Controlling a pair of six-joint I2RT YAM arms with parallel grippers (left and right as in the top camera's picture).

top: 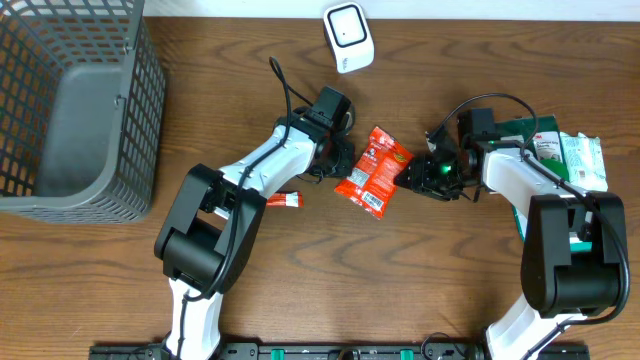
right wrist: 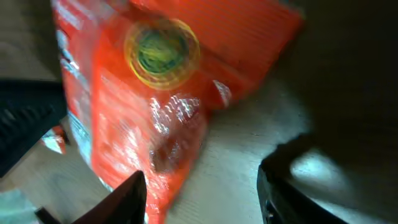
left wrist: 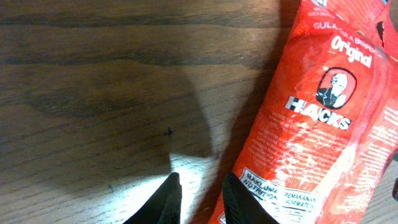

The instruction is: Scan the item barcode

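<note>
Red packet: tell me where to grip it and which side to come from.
I would pinch the packet by its thin right edge, coming in low from the right, where the open right gripper faces it. It lies flat on the table, so its broad face gives nothing to close on; only an edge does.

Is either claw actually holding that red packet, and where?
The right gripper stands open, gripping nothing. The left gripper sits at the edge of the Hacks packet; whether it pinches it cannot be told.

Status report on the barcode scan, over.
Left gripper narrowly open, empty. Right gripper open beside red snack packet. Packet lying on table, unheld. Scanner beyond it, untouched.
</note>
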